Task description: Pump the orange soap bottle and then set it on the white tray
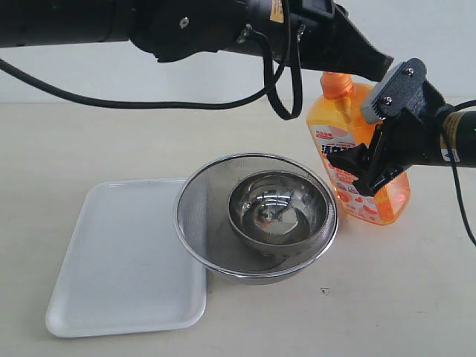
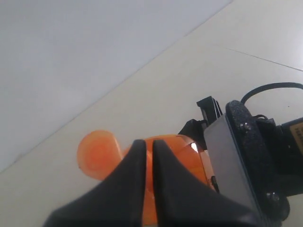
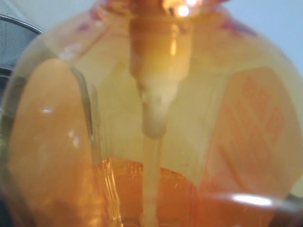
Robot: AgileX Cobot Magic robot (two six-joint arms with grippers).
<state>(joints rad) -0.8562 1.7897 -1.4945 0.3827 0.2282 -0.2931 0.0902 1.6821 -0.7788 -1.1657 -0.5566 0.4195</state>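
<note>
The orange soap bottle (image 1: 327, 123) stands upright at the right rear of the table, behind the strainer. My right gripper (image 1: 370, 167) is shut on its body at label height. In the right wrist view the bottle (image 3: 151, 118) fills the frame, with its white dip tube down the middle, and it hides the fingers. My left arm reaches across from the left, and its gripper (image 1: 379, 65) is shut, fingers together, right over the orange pump head (image 2: 97, 153). I cannot tell if the fingertips (image 2: 137, 151) touch it. The white tray (image 1: 111, 253) lies flat at front left with nothing on it.
A round metal mesh strainer (image 1: 193, 193) holding a steel bowl (image 1: 279, 208) sits between tray and bottle, its rim overlapping the tray's right edge. A black cable (image 1: 111, 100) hangs from the left arm across the back. Bare tabletop extends in front of the bottle.
</note>
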